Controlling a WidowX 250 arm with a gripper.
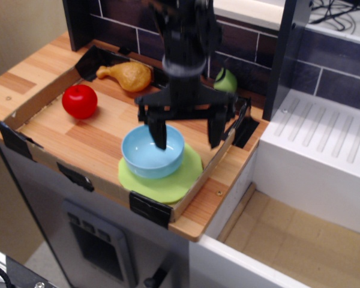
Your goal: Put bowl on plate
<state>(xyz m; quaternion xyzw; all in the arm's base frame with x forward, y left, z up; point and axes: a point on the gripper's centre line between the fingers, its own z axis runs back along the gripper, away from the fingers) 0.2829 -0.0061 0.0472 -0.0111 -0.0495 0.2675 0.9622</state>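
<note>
The light blue bowl (pixel 151 153) rests upright on the yellow-green plate (pixel 168 180) near the front right corner of the wooden tray. My black gripper (pixel 186 133) hangs just above the bowl's far rim. It is open wide and empty. Its left finger (pixel 158 133) is over the bowl's inside. Its right finger (pixel 215 131) is clear of the bowl to the right. The frame is motion-blurred.
A red apple (pixel 80 101) lies at the tray's left. A toy chicken drumstick (pixel 125 75) lies at the back. A green object (pixel 226 80) sits at the back right. The tray's low walls (pixel 150 210) ring the area. A white sink unit (pixel 324 156) stands right.
</note>
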